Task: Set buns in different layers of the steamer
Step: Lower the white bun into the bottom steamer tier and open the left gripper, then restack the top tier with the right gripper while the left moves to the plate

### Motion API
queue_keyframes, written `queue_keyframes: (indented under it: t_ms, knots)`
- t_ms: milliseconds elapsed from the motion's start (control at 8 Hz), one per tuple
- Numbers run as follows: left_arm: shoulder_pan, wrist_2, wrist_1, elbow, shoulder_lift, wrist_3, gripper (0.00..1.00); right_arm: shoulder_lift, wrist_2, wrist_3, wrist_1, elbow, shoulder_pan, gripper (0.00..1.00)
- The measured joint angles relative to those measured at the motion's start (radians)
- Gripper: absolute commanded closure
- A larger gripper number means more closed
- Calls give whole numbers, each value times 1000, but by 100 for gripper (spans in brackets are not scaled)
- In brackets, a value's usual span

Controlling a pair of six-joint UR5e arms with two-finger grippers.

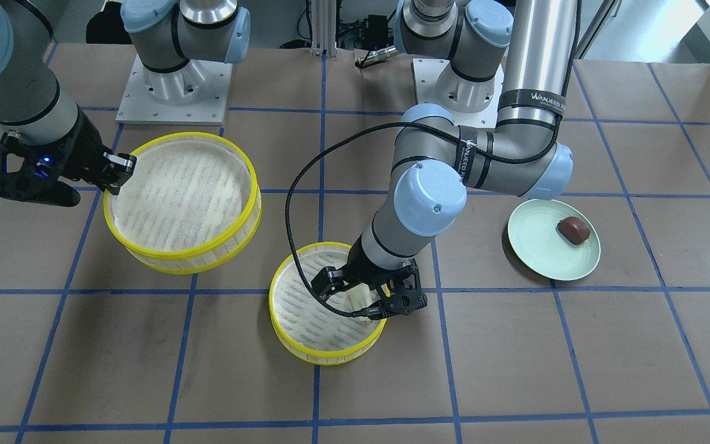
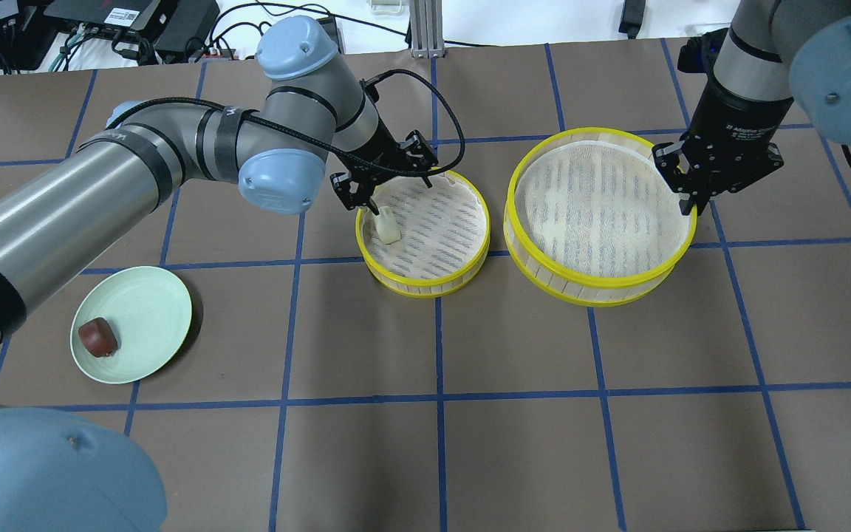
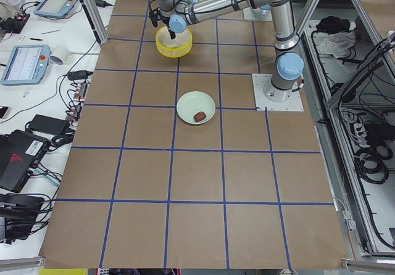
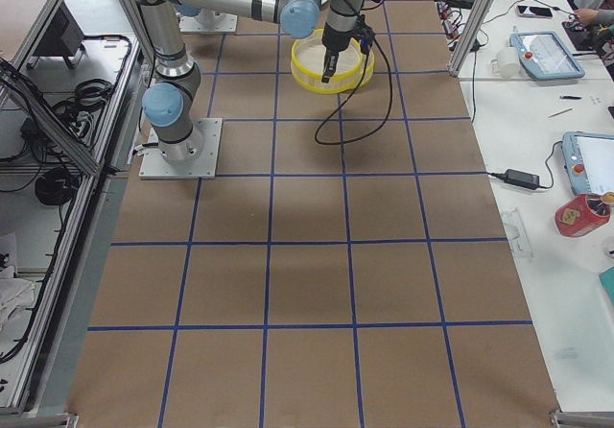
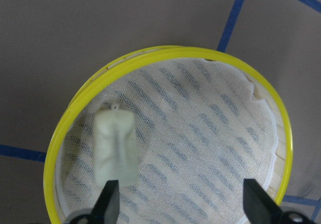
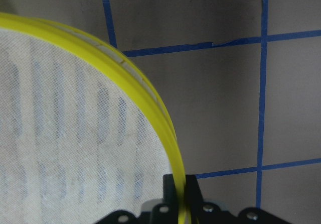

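In the smaller steamer tray [image 2: 425, 288], near its rim: cream bun [image 5: 116, 146] on the liner, ungripped, beside one finger of the left tool [image 5: 181, 200], fingers spread apart. On the green plate [image 2: 152, 310], well apart: brown bun [image 2: 97, 337]. Right tool [image 6: 183, 191]: clamped on the larger steamer tray [image 2: 595, 281]'s yellow rim.

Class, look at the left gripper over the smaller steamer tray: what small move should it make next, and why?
Probably lift the left gripper straight up out of the smaller tray: its jaws stand open, the white bun already lies inside, and the brown bun waits on the plate.
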Motion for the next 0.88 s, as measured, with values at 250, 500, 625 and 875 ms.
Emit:
queue_keyframes:
  t_ms: [250,500,625,875]
  knots:
    - [6,53,-45,5,52,8,0,-1,5,1,-4,0,0,91]
    - [34,159,-141,0,107,80,0,5,21,50,-22,-4,4,91]
    - [74,187,-203,-4,138,134,0,17,38,105,-39,-16,12,91]
    - [201,253,-340,-6,202,243,0,68,57,253,-86,-40,80,91]
